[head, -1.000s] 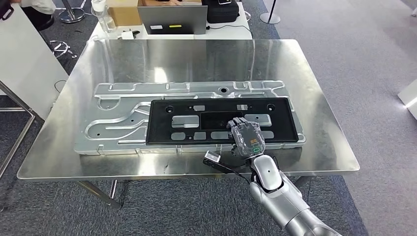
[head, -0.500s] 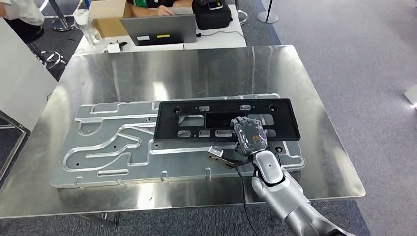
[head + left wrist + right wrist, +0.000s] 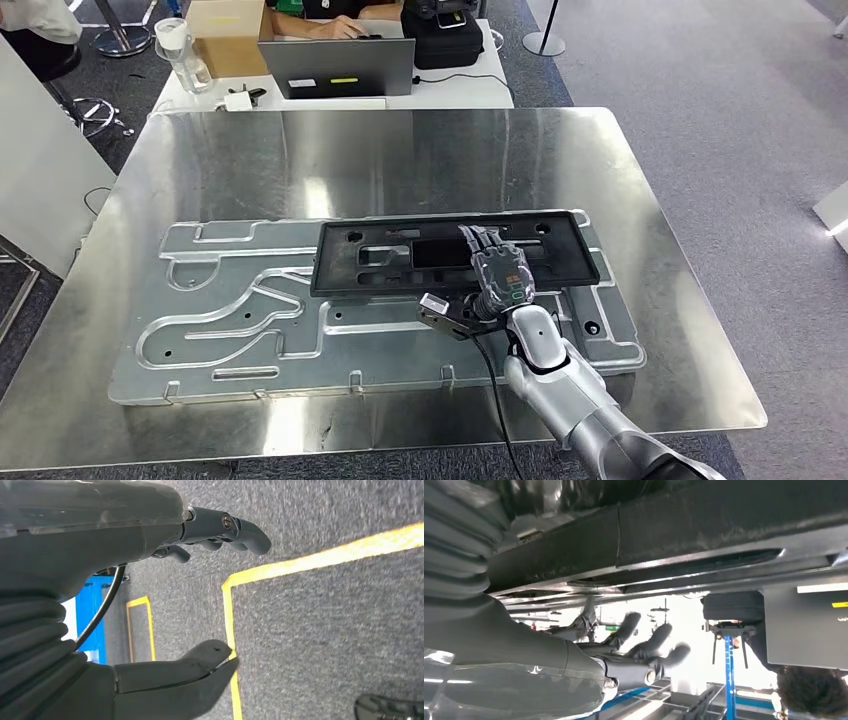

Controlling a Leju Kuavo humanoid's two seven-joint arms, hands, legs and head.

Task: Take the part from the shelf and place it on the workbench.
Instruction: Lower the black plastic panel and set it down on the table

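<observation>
Your right robot hand (image 3: 497,280) is letting go of the near edge of the black part (image 3: 455,252), still tilted above the grooved aluminium plate (image 3: 250,320) on the tabletop (image 3: 400,150). The far edge, beyond the fingers, looks lower than the near one. Let go askew and the part could slide or snag a groove. Your left robot hand (image 3: 190,595) hangs spread over the floor, holding nothing.

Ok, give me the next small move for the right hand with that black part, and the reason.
Probably finish opening the fingers to release it. The right hand is letting go of the black part's near edge, the part still tilted over the silver plate on the workbench, apparently not yet lying flat.
</observation>
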